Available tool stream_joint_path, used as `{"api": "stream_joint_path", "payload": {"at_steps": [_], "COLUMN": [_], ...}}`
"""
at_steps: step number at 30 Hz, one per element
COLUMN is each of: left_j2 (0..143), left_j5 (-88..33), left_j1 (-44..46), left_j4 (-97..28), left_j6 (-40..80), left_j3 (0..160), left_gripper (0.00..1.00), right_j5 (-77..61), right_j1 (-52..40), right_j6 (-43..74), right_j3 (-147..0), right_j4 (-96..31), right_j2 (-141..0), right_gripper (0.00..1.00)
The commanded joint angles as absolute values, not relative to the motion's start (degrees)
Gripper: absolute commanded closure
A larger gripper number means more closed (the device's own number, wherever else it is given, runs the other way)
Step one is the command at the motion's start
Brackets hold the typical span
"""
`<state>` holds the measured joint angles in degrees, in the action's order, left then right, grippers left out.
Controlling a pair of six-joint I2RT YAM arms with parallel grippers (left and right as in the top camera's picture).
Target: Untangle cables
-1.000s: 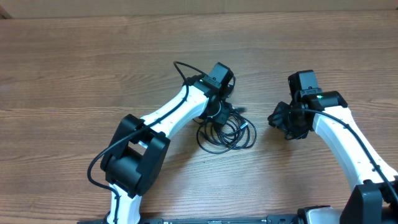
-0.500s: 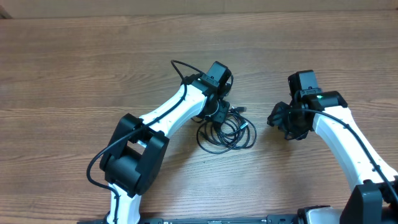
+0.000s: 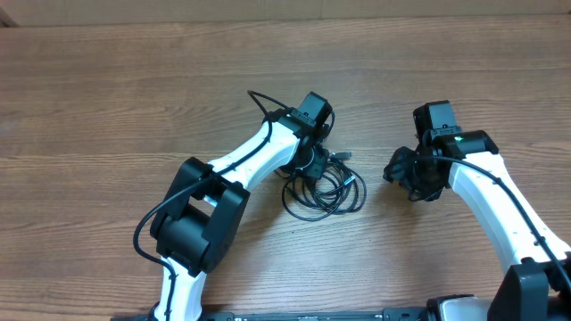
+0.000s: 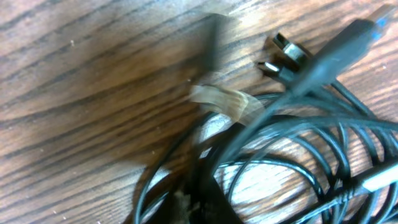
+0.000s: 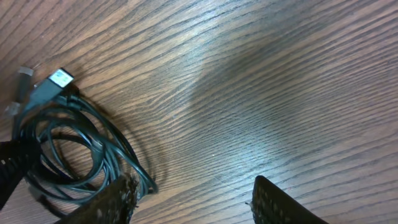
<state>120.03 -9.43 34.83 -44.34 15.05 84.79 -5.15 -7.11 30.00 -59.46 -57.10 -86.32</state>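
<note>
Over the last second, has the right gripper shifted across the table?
No. The right gripper sits at the same spot on the table, same gap from the cables.

Glossy plastic cables [image 3: 326, 191], grained wood table [image 3: 107, 98]

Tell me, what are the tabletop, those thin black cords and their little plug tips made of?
Tabletop: looks like wood or wood-look laminate, with brown grain lines and a slight sheen under the light.
Cords: probably rubbery plastic sheathing, smooth black, bending in soft loops.
Plug tips: seemingly bare metal, small silvery bright ends, though too small to be certain.
</note>
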Motion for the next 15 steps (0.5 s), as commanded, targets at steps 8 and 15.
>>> {"api": "stream_joint_path", "payload": {"at_steps": [8, 15], "left_j2": [117.4, 112.86], "left_j5": [-10.17, -13.02], "left_j1": [34.39, 34.06], "left_j4": [-46.33, -50.98], "left_j6": [12.21, 11.53], "left_j3": [91.83, 100.97], "left_gripper": [0.96, 0.96], "right_j5": [-12.93, -19.81], "right_j1": [-6.92, -7.18], "right_j6": [22.41, 16.19], "right_j3": [-59.96, -59.96], "right_j4": [-55.05, -51.96], "right_j2": [-86.19, -86.19], "right_gripper": [0.38, 0.36]}}
